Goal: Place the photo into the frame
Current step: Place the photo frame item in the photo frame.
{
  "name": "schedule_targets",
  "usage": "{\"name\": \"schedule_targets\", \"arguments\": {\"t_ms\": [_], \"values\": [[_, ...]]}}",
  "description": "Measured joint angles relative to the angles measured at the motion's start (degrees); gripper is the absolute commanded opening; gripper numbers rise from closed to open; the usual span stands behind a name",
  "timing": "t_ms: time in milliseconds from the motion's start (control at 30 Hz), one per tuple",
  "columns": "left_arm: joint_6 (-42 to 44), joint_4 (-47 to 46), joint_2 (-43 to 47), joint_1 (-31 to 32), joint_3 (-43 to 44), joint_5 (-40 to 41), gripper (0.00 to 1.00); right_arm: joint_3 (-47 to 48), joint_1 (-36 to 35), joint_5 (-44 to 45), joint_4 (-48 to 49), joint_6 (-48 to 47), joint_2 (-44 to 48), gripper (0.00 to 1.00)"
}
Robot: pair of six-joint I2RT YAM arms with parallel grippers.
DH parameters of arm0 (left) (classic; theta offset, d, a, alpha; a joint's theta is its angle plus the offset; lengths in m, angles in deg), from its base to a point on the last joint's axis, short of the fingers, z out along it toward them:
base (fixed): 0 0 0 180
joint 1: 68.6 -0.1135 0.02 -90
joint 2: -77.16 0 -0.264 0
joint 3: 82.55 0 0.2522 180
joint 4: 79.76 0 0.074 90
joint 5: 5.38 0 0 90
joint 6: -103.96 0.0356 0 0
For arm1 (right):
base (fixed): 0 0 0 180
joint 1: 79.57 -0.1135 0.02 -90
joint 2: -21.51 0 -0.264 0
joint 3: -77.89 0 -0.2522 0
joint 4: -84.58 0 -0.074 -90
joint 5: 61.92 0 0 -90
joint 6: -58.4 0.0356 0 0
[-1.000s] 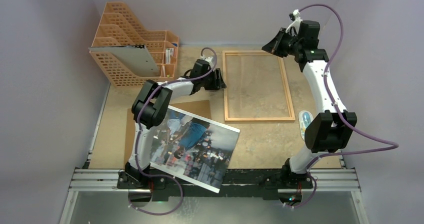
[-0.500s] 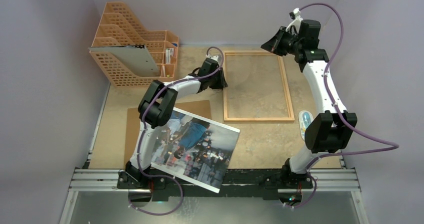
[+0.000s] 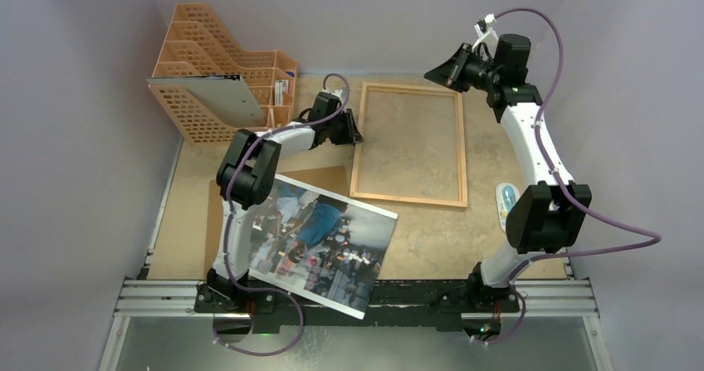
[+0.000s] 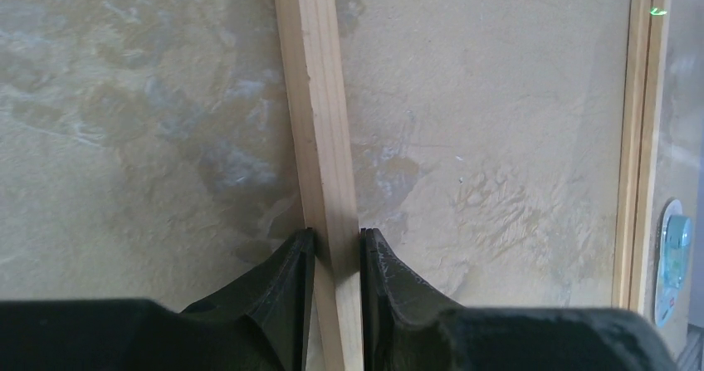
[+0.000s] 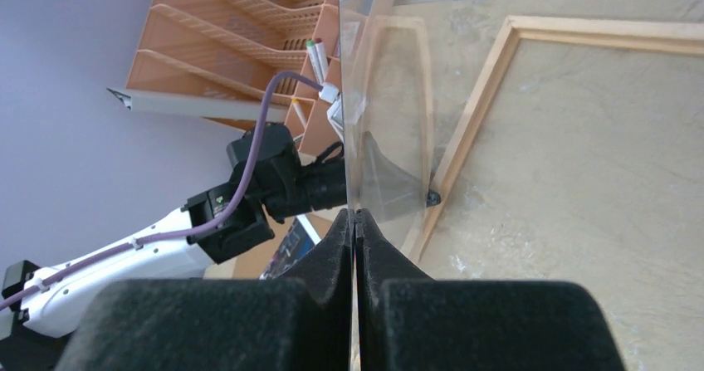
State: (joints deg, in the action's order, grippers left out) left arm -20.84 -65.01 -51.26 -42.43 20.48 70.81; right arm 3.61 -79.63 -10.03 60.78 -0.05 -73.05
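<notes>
On the desk (image 3: 440, 238), the frame (image 3: 407, 199) is pinched at its left rail by the left fingers (image 4: 286, 275); a clear pane (image 5: 386, 97) is pinched by the right fingers (image 5: 375, 251). The photo (image 3: 324, 242) is laid near-left.

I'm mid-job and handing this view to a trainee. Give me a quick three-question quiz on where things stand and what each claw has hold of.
1. True or false: the photo lies inside the frame.
2. What is the left claw shut on? A) a wooden rail of the frame B) the photo C) nothing, it is open
3. Fill in: the right claw is shut on the edge of a ___, held upright above the table.

Key
1. False: the photo lies on the table near the left arm's base, apart from the frame.
2. A
3. clear pane
</notes>
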Motion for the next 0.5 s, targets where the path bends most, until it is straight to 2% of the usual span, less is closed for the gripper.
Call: {"name": "schedule_targets", "arguments": {"t_ms": [267,500], "values": [[-0.15,0.22,1.22,-2.27,-1.73,-3.98,0.40,-5.14,0.00,-0.52,2.08,4.13,-1.88,0.00],[-0.04,1.68,2.95,-2.86,-2.95,-4.11,0.49,-12.68,1.57,-0.52,8.87,10.38,-5.40,0.00]]}}
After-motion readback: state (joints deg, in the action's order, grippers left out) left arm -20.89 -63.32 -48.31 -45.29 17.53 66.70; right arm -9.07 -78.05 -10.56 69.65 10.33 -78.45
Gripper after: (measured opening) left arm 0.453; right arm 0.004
